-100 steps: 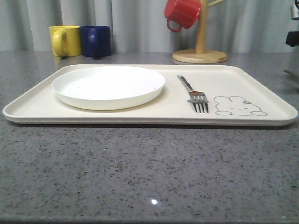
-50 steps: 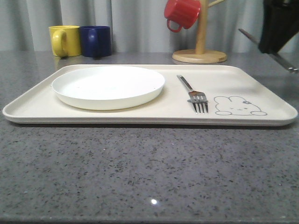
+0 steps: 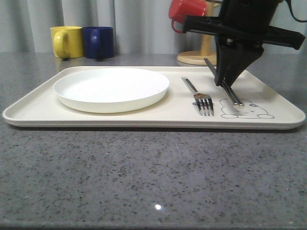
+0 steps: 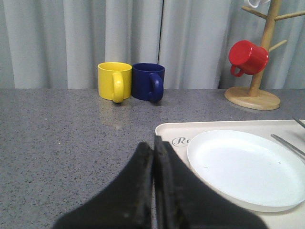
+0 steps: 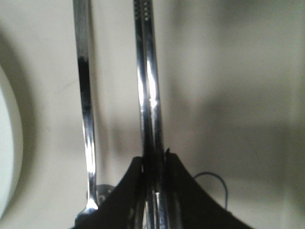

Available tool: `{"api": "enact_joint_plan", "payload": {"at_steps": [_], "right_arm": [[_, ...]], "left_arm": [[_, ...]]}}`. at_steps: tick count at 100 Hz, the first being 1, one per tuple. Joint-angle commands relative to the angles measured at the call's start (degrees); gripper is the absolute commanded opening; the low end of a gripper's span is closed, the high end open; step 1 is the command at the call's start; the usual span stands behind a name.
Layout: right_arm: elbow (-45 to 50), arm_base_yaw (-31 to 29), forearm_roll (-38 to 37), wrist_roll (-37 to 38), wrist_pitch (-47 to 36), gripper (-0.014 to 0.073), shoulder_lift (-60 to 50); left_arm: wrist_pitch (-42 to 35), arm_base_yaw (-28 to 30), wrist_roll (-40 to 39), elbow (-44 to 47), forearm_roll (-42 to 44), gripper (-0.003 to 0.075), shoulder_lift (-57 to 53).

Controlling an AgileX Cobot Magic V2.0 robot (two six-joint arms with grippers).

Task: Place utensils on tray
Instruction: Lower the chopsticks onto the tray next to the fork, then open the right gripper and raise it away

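Observation:
The cream tray (image 3: 144, 122) lies across the table with a silver fork (image 3: 199, 96) on its right half, tines toward me. My right gripper (image 3: 225, 79) hangs over the tray just right of the fork, shut on a pair of flat metal chopsticks (image 3: 231, 93). They slant down to the rabbit drawing (image 3: 247, 109). In the right wrist view the chopsticks (image 5: 147, 86) run out from between the fingers, parallel to the fork handle (image 5: 85, 95). My left gripper (image 4: 153, 148) is shut with nothing in it, beside the tray's corner (image 4: 171, 131).
A round white plate (image 3: 111, 88) takes up the tray's left half. Behind the tray stand a yellow mug (image 3: 66, 41) and a blue mug (image 3: 98, 41). A wooden mug tree (image 3: 205, 57) with a red mug (image 3: 187, 12) stands at the back right.
The right arm has come in from the right edge, over the tray, carrying the chopsticks down beside the fork. The fork and plate have not moved.

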Motion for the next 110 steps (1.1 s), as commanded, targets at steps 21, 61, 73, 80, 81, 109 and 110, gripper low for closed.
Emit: {"api": "enact_joint_plan", "payload": {"at_steps": [21,61,73,80,81,109,110], "right_arm": [[-1.63,0.19,-0.46,0.51,-2.56,-0.0044,-0.63],[-1.63,0.19,-0.41,0.51,-2.5,0.0335,-0.61],[-1.63,0.19,-0.9,0.04,-2.5,0.0332,-1.26],[-1.63,-0.01,-1.44,-1.2,-2.5,0.0332,-2.42],[-1.63,-0.15,-1.44,-1.57,-2.5,0.0332,-2.54],[-1.63,-11.01,-1.44,-13.23,2.26,0.0332,-9.0],[-1.63,-11.45,-1.44,-13.54,2.64,0.0332,-9.3]], "left_arm": [[-4.1,-0.22,-0.3,-1.47,-0.3,-0.0018,0.45],[-4.1,-0.22,-0.3,-1.47,-0.3,-0.0018,0.45],[-4.1,-0.22,-0.3,-1.47,-0.3,-0.0018,0.45],[-4.1,-0.22,-0.3,-1.47,-0.3,-0.0018,0.45],[-4.1,-0.22,-0.3,-1.47,-0.3,-0.0018,0.45],[-4.1,-0.22,-0.3,-1.47,-0.3,-0.0018,0.45],[-4.1,-0.22,-0.3,-1.47,-0.3,-0.0018,0.45]]}}
